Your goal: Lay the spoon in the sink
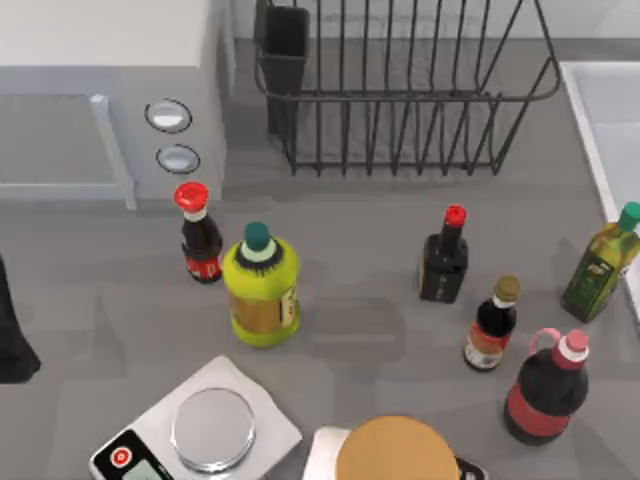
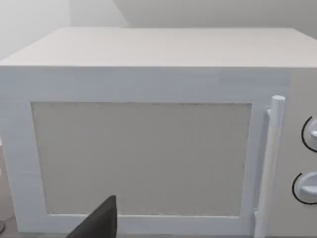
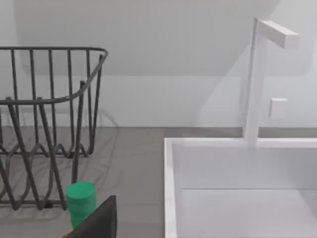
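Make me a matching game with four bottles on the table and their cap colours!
Things:
1. Yellow-green bottle
2. Small dark bottle beside the white box
3. Brown sauce bottle with the orange label
4. Big dark red bottle with a handle

Cap colours:
A. Pink
B. Red
C. Dark green
D. Gold

Pairs: 1-C, 2-B, 3-D, 4-A
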